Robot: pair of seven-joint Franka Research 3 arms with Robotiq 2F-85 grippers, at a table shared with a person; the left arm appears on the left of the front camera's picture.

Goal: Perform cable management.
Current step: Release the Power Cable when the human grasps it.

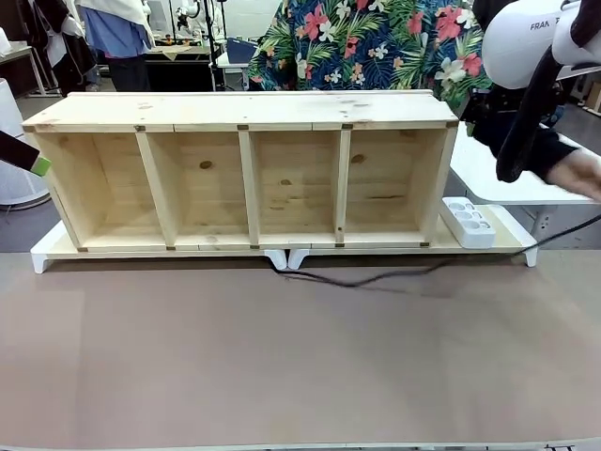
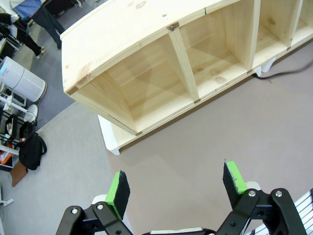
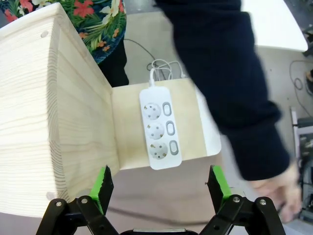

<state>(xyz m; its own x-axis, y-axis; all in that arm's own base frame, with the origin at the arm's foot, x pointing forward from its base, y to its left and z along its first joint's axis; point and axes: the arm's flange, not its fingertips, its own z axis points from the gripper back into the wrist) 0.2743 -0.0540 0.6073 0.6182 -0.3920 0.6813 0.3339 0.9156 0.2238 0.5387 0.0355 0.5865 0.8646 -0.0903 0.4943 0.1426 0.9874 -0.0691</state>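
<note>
On the brown matte table (image 1: pixel 282 366) stands a long pine shelf (image 1: pixel 249 174) with four square compartments, resting on white feet. The thin black cable (image 1: pixel 394 273) lies in a loose curve before it and runs off toward the right edge. Beside the shelf's right end lies a white power strip (image 3: pixel 159 127) with round sockets. The left gripper (image 2: pixel 176 188) and the right gripper (image 3: pixel 159 186) both hang wide open, holding nothing. A person's hand (image 1: pixel 577 174), blurred, is near the right edge.
</note>
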